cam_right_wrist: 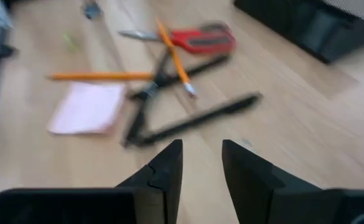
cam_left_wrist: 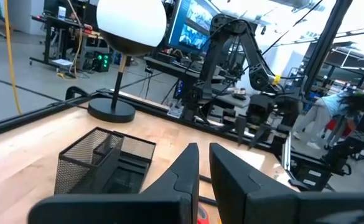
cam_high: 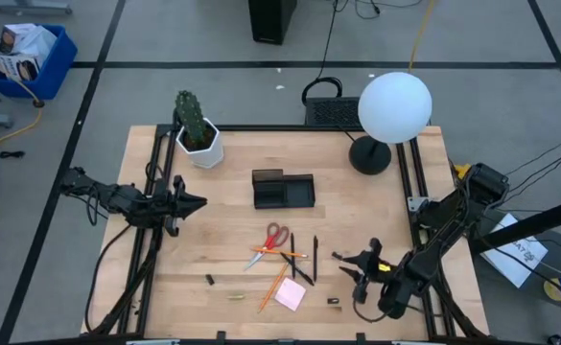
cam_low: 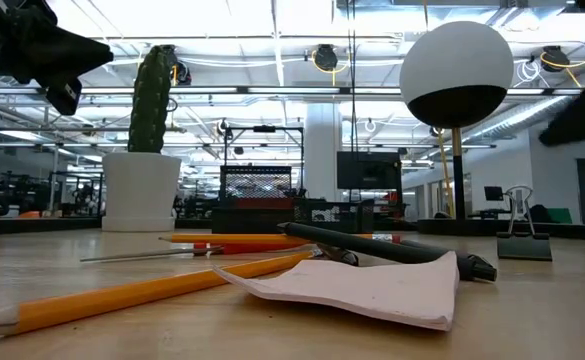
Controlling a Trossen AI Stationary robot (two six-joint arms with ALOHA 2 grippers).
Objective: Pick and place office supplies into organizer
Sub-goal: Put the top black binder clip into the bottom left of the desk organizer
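The black mesh organizer (cam_high: 283, 189) stands mid-table, and the left wrist view shows it too (cam_left_wrist: 107, 165). Near of it lie the red-handled scissors (cam_high: 276, 238), orange pencils (cam_high: 272, 289), black pens (cam_high: 315, 261), the pink sticky-note pad (cam_high: 291, 294) and small black clips (cam_high: 210, 280). My right gripper (cam_high: 354, 265) hovers open just right of the pens. Its wrist view looks over a pen (cam_right_wrist: 200, 118), the pad (cam_right_wrist: 88, 109) and the scissors (cam_right_wrist: 200, 38). My left gripper (cam_high: 196, 202) waits left of the organizer with a narrow gap between its fingers (cam_left_wrist: 191, 163).
A white pot with a cactus (cam_high: 199, 136) stands at the far left of the table. A black lamp with a white globe (cam_high: 392, 107) stands at the far right. A binder clip (cam_low: 524, 242) sits near the front edge. Bare wood lies between the organizer and the supplies.
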